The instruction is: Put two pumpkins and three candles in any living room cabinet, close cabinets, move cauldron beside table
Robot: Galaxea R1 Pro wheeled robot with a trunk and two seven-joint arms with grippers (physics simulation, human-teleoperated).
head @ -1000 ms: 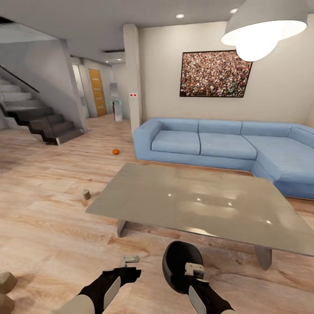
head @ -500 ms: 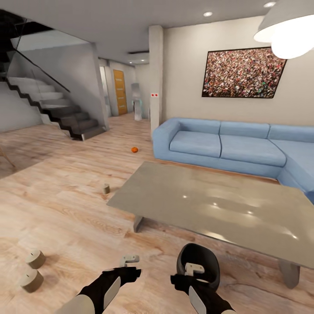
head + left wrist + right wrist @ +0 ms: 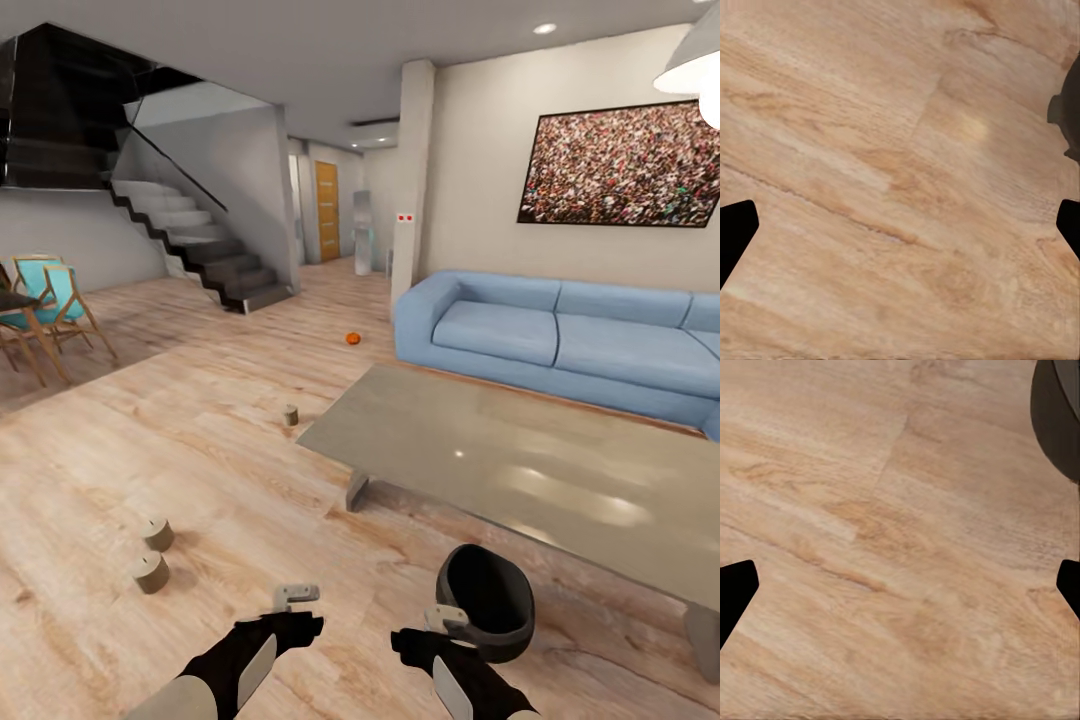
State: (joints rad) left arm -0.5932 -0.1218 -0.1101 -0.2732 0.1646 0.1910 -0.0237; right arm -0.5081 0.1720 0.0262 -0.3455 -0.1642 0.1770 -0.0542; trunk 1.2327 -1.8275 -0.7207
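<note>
My left gripper (image 3: 296,596) and right gripper (image 3: 447,622) both hang spread and empty over the floor (image 3: 250,470); the cauldron (image 3: 487,602) sits beside the table (image 3: 520,465), which looks done; next I'd roll left to the two near candles (image 3: 153,554), then the third candle (image 3: 290,415) and the pumpkin (image 3: 352,338).

Both black-sleeved arms reach forward from 6 o'clock in head view, low and angled inward; black two-fingered left gripper (image 3: 297,596) and right gripper (image 3: 447,620) with jaws spread wide, holding nothing.
</note>
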